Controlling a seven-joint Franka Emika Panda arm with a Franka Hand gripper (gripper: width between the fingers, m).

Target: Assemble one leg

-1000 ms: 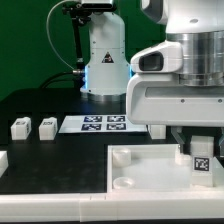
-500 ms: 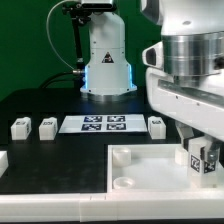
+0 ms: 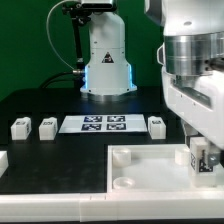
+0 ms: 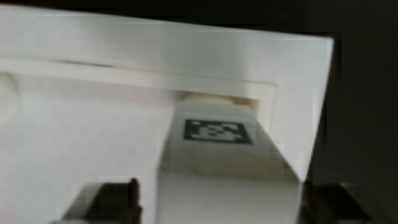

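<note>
So the slab (image 3: 150,170) sits up front on the table (image 3: 40,160), with one leg (image 3: 199,157) standing at its corner on the exterior view's right. Behind it lies the marker board (image 3: 103,124), two legs (image 3: 20,128) (image 3: 47,127) to its left, one (image 3: 156,126) just right.

Green wall (image 3: 30,50) behind; black table (image 3: 60,160) w/ marker board (image 3: 103,124) on it.

The tabletop slab (image 3: 150,172) fills the near right with the gripper (image 3: 203,160) and held leg (image 3: 199,158) over its right corner, while three loose legs (image 3: 20,128) (image 3: 47,127) (image 3: 156,126) flank the marker board (image 3: 103,124), leaving open table near left.
</note>
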